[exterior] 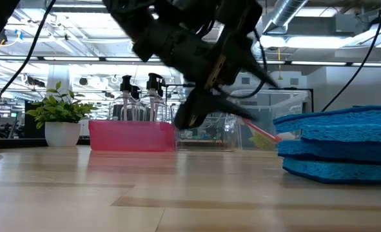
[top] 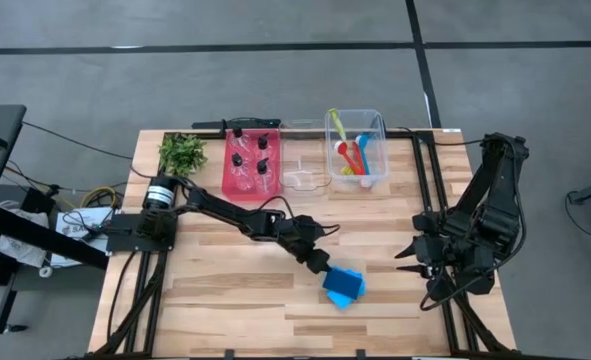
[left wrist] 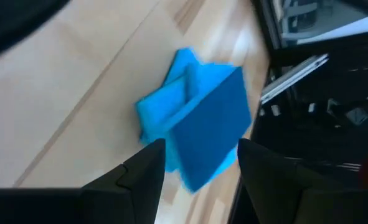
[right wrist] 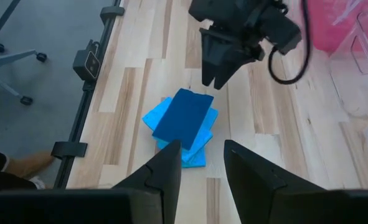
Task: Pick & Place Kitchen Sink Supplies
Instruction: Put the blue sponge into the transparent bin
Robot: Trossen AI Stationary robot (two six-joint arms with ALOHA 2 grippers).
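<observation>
The near half of the desk (top: pixel 225 300) is bare wood from the left edge across to the stack of blue sponges (top: pixel 344 287), which lies right of centre, short of the near edge, with open board all around it. The sponges sit loosely piled, the top one turned askew over those beneath.

The left hand (top: pixel 320 263) reaches in from the left edge and hangs just beside the stack's far-left corner, its fingers spread fairly wide and holding nothing; the low view shows it clear of the wood. The right hand (top: pixel 407 256) waits by the right edge, level with the sponges and well apart from them, fingers narrowly parted and empty.

Toward the far edge a red bin (top: pixel 250 172) holds four clear bottles (top: pixel 238 160) with black caps, standing upright. Just right of it a clear bin (top: pixel 303 168) looks empty, though its see-through walls make that hard to judge. Next right, another clear bin (top: pixel 355 148) carries the long-handled brushes (top: pixel 353 152) in red, blue and yellow-green, lying lengthwise. A leafy plant (top: pixel 182 153) stands in the far-left corner. The middle of the desk between the bins and the sponges is free.

No label or writing can be read on anything
</observation>
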